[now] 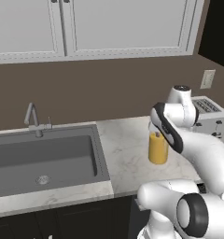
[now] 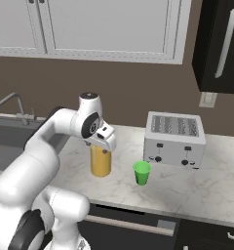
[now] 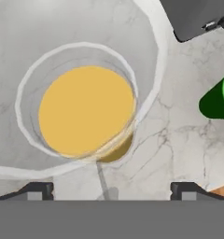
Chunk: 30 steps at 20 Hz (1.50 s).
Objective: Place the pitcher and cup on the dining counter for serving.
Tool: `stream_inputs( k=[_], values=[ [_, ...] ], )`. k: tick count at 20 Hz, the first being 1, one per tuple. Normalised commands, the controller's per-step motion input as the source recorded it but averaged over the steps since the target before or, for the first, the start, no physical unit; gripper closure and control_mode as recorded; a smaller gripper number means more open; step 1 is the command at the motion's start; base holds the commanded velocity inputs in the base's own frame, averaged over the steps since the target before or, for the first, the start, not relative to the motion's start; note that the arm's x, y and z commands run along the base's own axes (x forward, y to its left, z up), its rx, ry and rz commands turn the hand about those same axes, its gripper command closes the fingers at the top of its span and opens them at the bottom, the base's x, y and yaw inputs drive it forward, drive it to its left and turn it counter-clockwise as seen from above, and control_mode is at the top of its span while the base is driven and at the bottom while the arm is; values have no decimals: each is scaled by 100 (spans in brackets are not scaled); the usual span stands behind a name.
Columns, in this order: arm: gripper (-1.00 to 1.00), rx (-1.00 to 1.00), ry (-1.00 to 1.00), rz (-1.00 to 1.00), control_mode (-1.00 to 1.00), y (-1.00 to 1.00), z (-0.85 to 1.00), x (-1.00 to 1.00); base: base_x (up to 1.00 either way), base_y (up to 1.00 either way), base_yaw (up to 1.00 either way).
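The pitcher [image 2: 100, 164], a clear cylinder with an orange-yellow body, stands upright on the marble worktop [image 2: 197, 190]; it also shows beside the arm [image 1: 158, 150]. My gripper [image 2: 101, 148] hangs just over its top, pointing down. From the hand, I look straight into the pitcher [image 3: 86, 109] and its clear rim. The gripper [image 3: 111, 190] is open, its fingertips [image 3: 39, 189] set wide apart with the pitcher's clear handle between them. The small green cup [image 2: 142, 173] stands to the pitcher's right, at the right edge of the hand view [image 3: 220, 100]. The dining counter is out of view.
A silver toaster [image 2: 175, 139] sits against the wall behind the cup, close to the arm's elbow [image 1: 207, 116]. A steel sink [image 1: 44, 158] with a faucet [image 1: 34, 119] lies to the left. White wall cabinets [image 1: 86, 23] hang overhead.
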Motion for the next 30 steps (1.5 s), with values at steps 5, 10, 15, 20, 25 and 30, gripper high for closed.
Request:
stream_inputs(
  k=[5, 10, 15, 20, 25, 30],
  values=[
    [-100, 0, -1, 0, -100, 0, -20, 35, 0, 0, 0],
    [100, 0, 0, 0, -100, 0, -54, -5, 0, 0, 0],
    [100, 0, 0, 0, -100, 0, -36, -3, 0, 0, 0],
    [100, 0, -1, 0, -100, 0, 0, 0, 0, 0, 0],
    [100, 0, 0, 0, -100, 0, 0, -2, 0, 0, 0],
    [100, 0, -7, 4, -100, 0, 9, -46, 0, 0, 0]
  ],
)
